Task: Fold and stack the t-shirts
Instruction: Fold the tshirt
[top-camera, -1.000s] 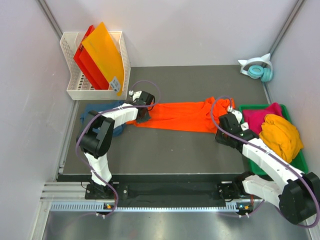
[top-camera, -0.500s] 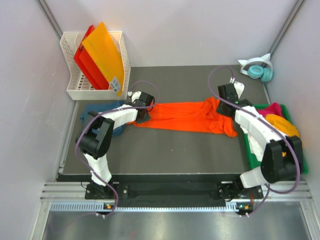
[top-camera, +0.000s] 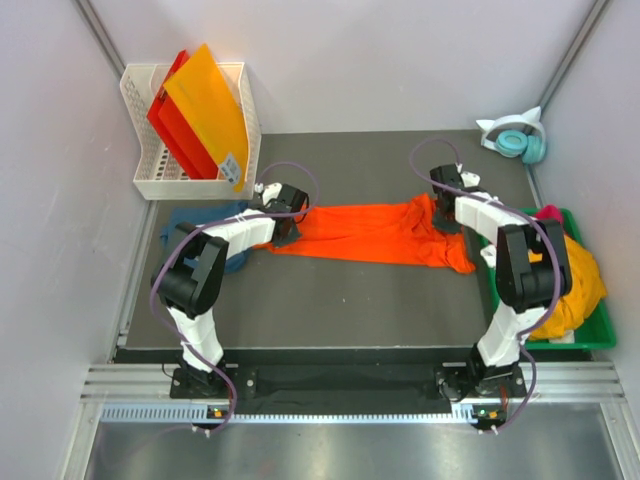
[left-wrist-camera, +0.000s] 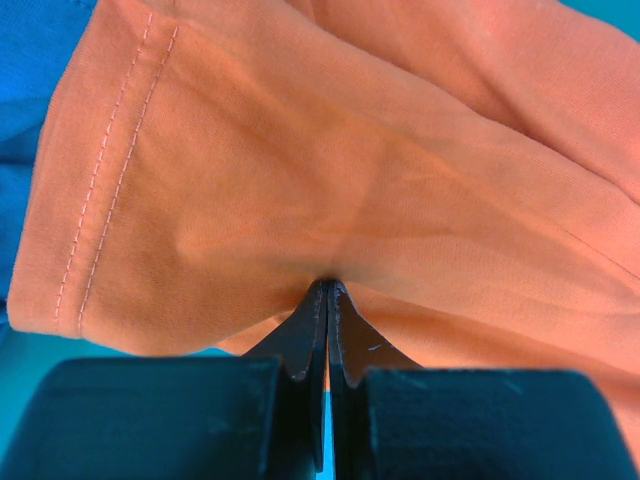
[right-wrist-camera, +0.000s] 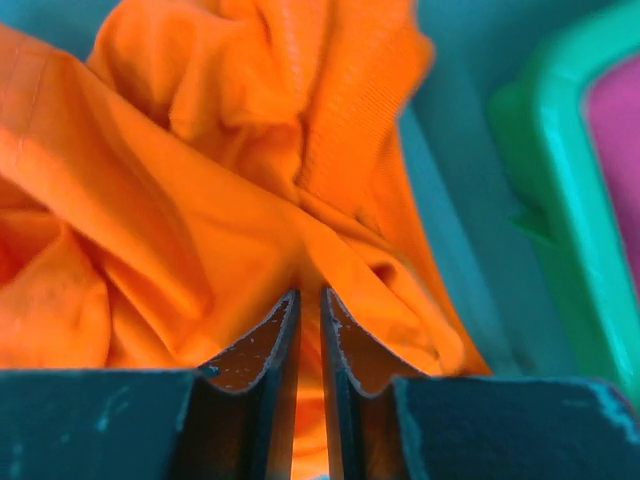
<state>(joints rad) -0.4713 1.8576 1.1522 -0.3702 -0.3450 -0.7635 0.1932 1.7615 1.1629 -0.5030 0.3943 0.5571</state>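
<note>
The large orange t-shirt (top-camera: 360, 232) lies stretched in a band across the dark table. My left gripper (top-camera: 290, 222) is shut on its left end, and the wrist view shows the jaws (left-wrist-camera: 328, 290) pinching a fold beside the hemmed edge. My right gripper (top-camera: 446, 213) sits at the bunched right end. Its jaws (right-wrist-camera: 310, 295) stand almost together with orange cloth (right-wrist-camera: 200, 200) between them. A dark teal-blue t-shirt (top-camera: 195, 228) lies partly under the left arm. Magenta (top-camera: 548, 213) and yellow-orange (top-camera: 578, 280) t-shirts fill the green bin (top-camera: 600, 338).
A white basket (top-camera: 150, 185) at the back left holds stiff orange and red sheets (top-camera: 205, 110). Teal headphones (top-camera: 520, 140) lie at the back right corner. The green bin's rim (right-wrist-camera: 550, 120) is just right of the right gripper.
The right arm swung from beside the bin up to the shirt's back right end, and its jaws narrowed onto the cloth. The left arm has not moved.
</note>
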